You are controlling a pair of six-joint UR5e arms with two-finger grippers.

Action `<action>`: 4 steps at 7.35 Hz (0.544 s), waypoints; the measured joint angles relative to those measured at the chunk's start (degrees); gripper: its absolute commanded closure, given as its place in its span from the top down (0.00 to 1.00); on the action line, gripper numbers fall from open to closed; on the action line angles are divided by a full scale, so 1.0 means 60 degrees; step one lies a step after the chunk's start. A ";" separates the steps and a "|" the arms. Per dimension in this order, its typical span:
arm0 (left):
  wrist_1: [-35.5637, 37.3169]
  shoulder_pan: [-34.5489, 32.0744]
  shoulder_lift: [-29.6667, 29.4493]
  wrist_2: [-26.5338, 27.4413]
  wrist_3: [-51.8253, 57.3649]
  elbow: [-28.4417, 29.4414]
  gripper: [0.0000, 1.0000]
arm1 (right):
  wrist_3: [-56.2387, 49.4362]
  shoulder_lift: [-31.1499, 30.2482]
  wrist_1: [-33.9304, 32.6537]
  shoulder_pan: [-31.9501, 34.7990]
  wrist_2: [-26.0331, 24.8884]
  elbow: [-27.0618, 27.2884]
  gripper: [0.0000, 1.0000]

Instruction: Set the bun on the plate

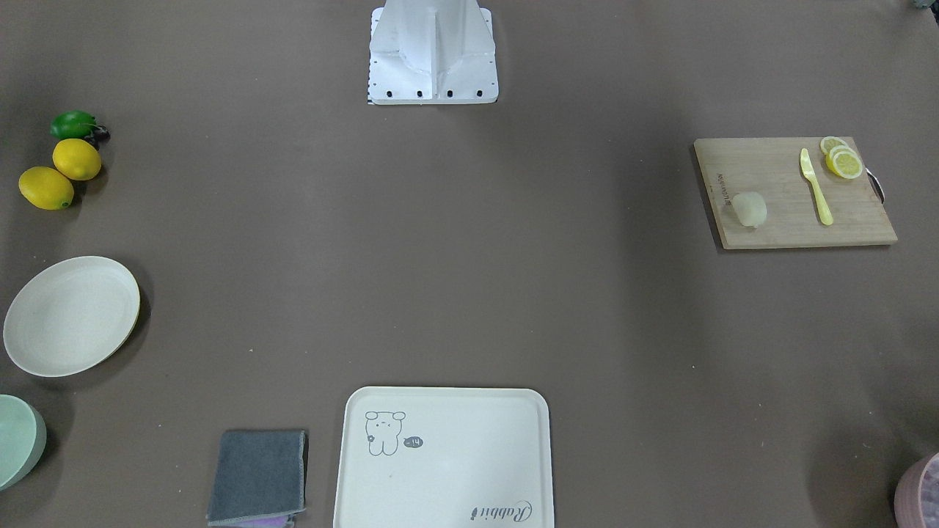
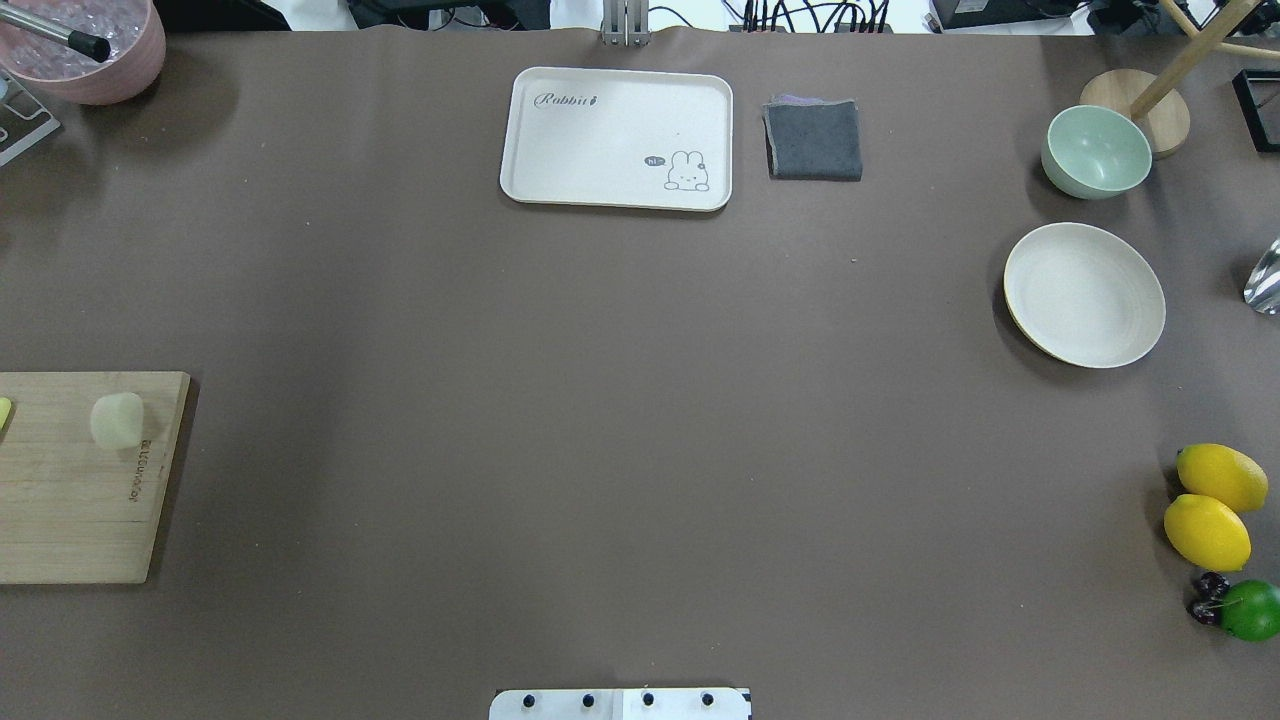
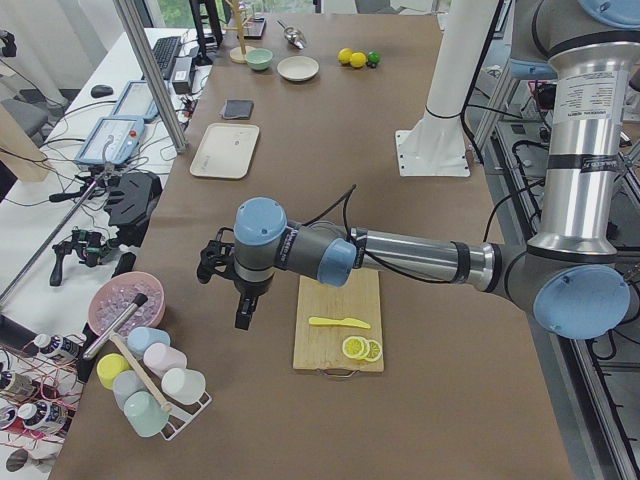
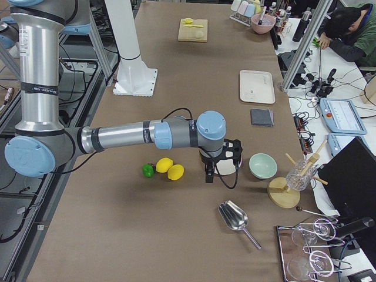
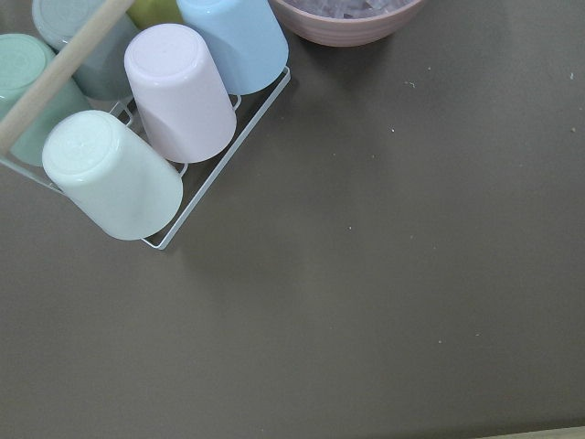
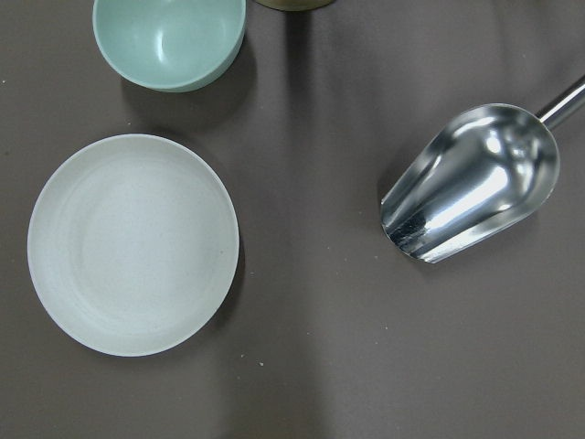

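Note:
The bun [image 1: 750, 209] [image 2: 117, 419] is a pale cream lump lying on a wooden cutting board [image 1: 792, 192] [image 2: 70, 490] on the robot's left side. The round cream plate [image 1: 71, 315] [image 2: 1085, 294] lies bare far across the table on the robot's right, and fills the left of the right wrist view [image 6: 133, 243]. My left gripper [image 3: 243, 308] hangs beside the board, over bare table near a cup rack. My right gripper [image 4: 207, 174] hovers beside the plate. Both show only in the side views, so I cannot tell whether they are open or shut.
A knife [image 1: 816, 186] and lemon slices [image 1: 842, 159] share the board. Two lemons [image 2: 1212, 505] and a lime [image 2: 1250, 609] lie near the plate, with a mint bowl [image 2: 1096, 151] and steel scoop [image 6: 475, 183]. A cartoon tray [image 2: 617, 138], grey cloth [image 2: 814, 139], pink bowl [image 2: 85, 50] and cup rack [image 5: 137, 119] line the far side.

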 measured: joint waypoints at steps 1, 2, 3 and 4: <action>-0.0217 0.0046 -0.0002 -0.0003 -0.0053 -0.0010 0.98 | 0.0384 0.0260 0.0107 -0.0346 0.0001 -0.0037 1.00; -0.0552 0.0192 -0.0001 0.0002 -0.0380 -0.0011 0.98 | 0.0853 0.0416 0.0500 -0.0736 -0.0028 -0.0148 1.00; -0.1001 0.0450 0.0001 0.0021 -0.1057 0.0004 0.98 | 0.1452 0.0449 0.1299 -0.1136 -0.0109 -0.0414 1.00; -0.1410 0.0752 0.0003 0.0048 -0.1729 0.0022 0.98 | 0.2029 0.0435 0.2342 -0.1501 -0.0224 -0.0873 1.00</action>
